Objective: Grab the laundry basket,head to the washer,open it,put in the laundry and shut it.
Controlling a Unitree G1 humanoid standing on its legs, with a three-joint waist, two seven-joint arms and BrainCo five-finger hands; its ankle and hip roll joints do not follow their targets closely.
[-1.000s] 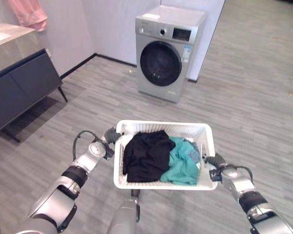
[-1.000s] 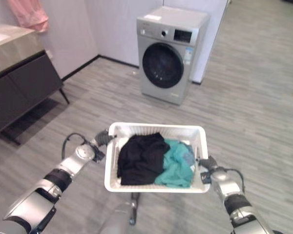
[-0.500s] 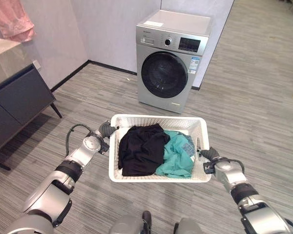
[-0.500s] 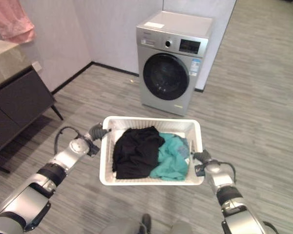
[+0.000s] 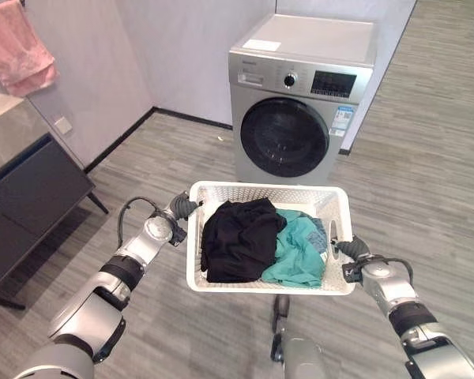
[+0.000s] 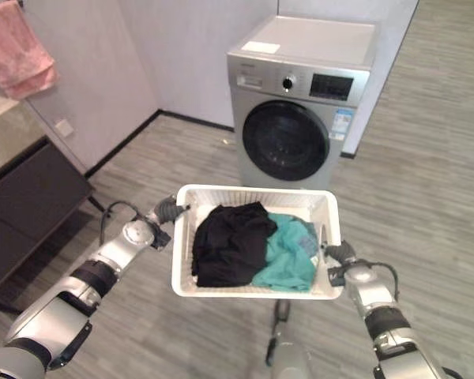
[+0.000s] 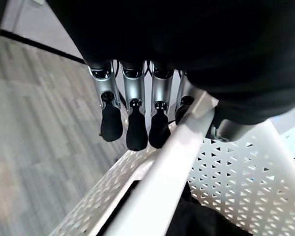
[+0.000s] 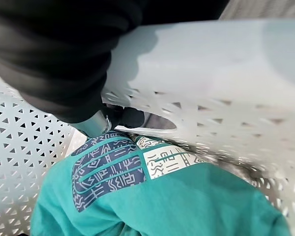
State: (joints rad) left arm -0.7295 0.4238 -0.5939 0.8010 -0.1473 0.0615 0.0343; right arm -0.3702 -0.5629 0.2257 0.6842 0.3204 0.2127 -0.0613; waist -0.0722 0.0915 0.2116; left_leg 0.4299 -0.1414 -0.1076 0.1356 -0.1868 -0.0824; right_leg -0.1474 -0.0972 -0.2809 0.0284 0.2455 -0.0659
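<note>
Hidden and cut-off parts around the carried basket

The black garment (image 5: 238,238) overlaps the teal garment (image 5: 299,254), hiding the floor of the white perforated plastic laundry basket (image 5: 262,192). The right hand (image 5: 352,251) has its fingers out of sight behind the basket's wall. The pink towel (image 5: 17,52) and dark grey cabinet (image 5: 24,205) run off the picture's edge.

Two silver-grey arms, the left arm (image 5: 103,304) and the right arm (image 5: 415,324), are each built of rounded, glossy metal segments separated by black bands at the joints. A dark ribbed cover wraps the wrist and back of the left hand (image 5: 180,208) and of the right hand (image 5: 353,249). In the left wrist view, slim silver fingers (image 7: 136,128) stand in a row and end in matte black, rounded tips.
</note>
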